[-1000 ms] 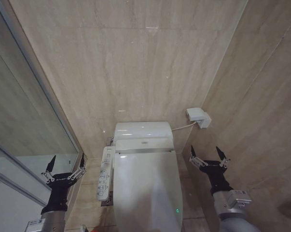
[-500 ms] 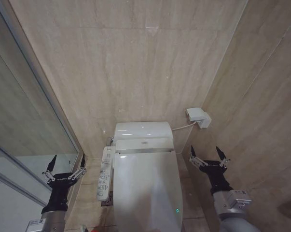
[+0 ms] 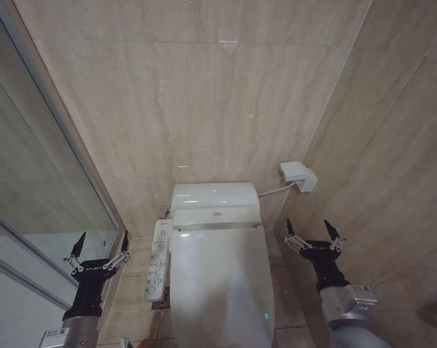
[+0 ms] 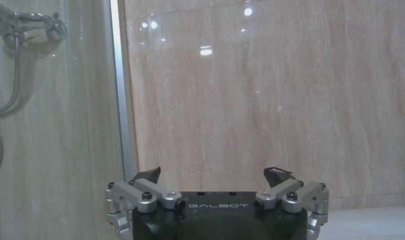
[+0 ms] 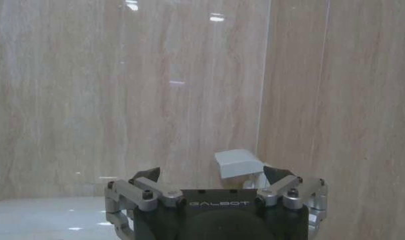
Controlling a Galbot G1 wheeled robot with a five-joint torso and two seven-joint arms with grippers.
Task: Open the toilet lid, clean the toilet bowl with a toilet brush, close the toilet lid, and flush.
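Toilet lid lies closed, glossy white; both grippers' fingers spread wide.

The toilet lid is down. The left gripper and right gripper wait open on each side.
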